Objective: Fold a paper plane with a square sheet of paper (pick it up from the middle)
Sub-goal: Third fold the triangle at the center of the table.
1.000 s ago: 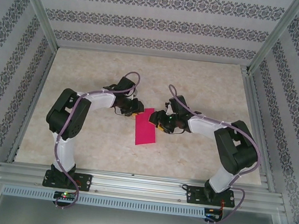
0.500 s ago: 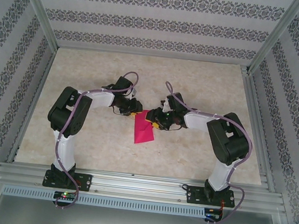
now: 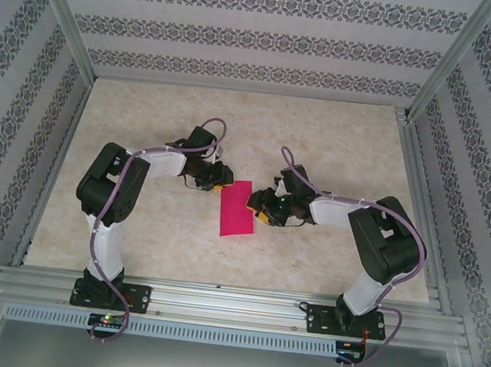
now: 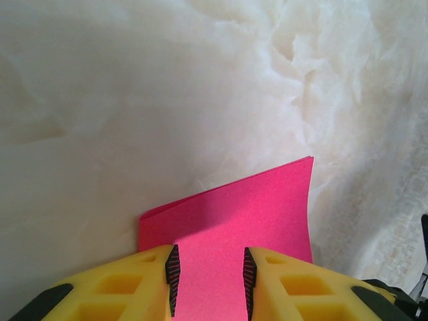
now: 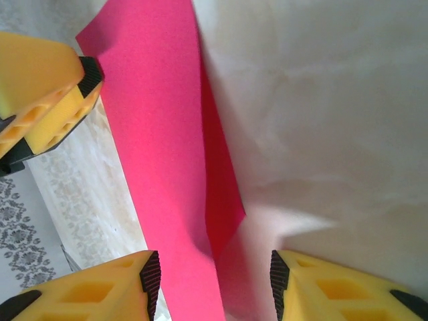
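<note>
The square sheet of paper (image 3: 236,207) is magenta-pink, folded to a narrow strip, and lies flat on the table between the two arms. My left gripper (image 3: 222,178) is at its far left corner. In the left wrist view that gripper (image 4: 211,281) is open, with the paper (image 4: 247,207) lying flat under the gap. My right gripper (image 3: 260,210) sits at the paper's right edge. In the right wrist view it (image 5: 210,281) is open and wide, and the paper (image 5: 160,134) runs between its fingers with the top layer slightly lifted. A left fingertip (image 5: 47,100) shows beyond it.
The marble-look table top (image 3: 339,150) spreads all around the paper. Aluminium frame rails (image 3: 213,303) run along the near edge and the sides. Patterned walls (image 3: 246,36) close in the back and both sides.
The right gripper, which had reached in over the paper's far right corner half a second ago, has drawn back to the right edge. The paper lies flat again. The left arm has barely moved.
</note>
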